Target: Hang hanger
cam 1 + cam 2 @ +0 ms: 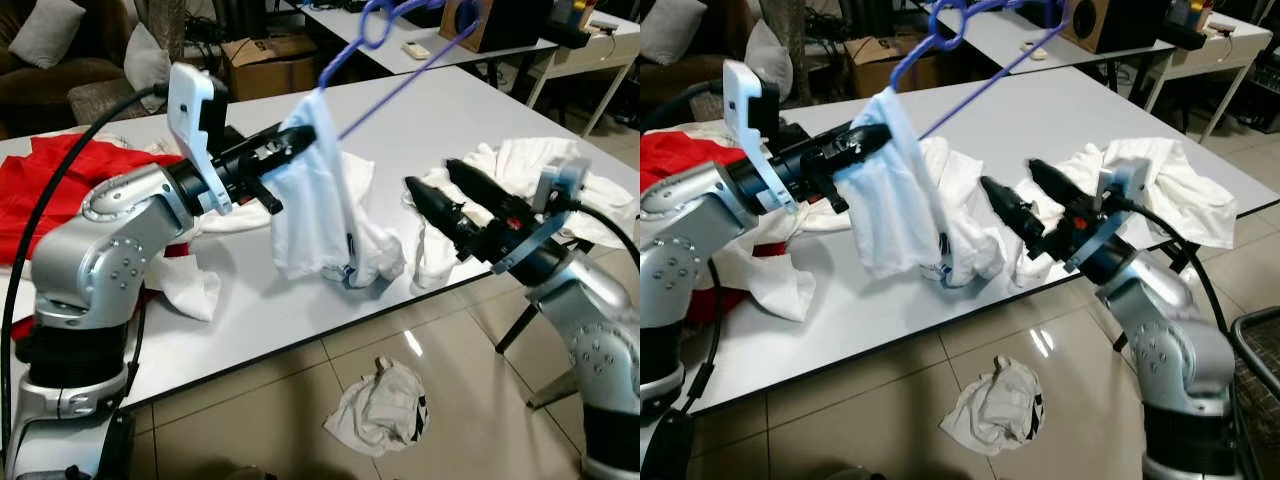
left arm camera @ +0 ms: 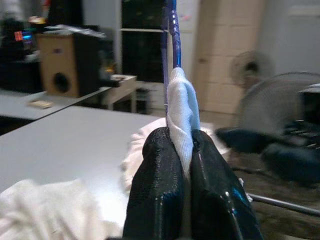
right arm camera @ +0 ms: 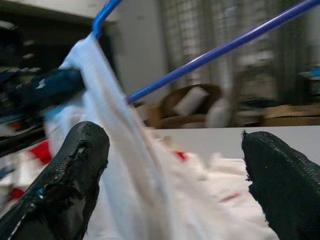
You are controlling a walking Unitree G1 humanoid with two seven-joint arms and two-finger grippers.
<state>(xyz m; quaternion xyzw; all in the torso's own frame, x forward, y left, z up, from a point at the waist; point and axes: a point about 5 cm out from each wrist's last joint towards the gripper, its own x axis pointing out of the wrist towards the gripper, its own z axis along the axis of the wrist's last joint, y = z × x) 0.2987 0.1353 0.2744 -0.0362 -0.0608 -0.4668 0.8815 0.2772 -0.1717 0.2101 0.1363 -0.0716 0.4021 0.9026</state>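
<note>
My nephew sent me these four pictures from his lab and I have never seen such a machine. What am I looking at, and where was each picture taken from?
It is a humanoid robot with two silver arms, each ending in two long black fingers. The two wide pictures come from cameras in its head, looking down at a white table. The two close pictures come from cameras on its wrists, looking along the fingers.

The left gripper is shut on a white garment that hangs from a blue hanger, raised above the table. The right gripper is open beside it, holding nothing.

On the table lie a red cloth and more white clothes. Another white piece lies on the floor.
</note>
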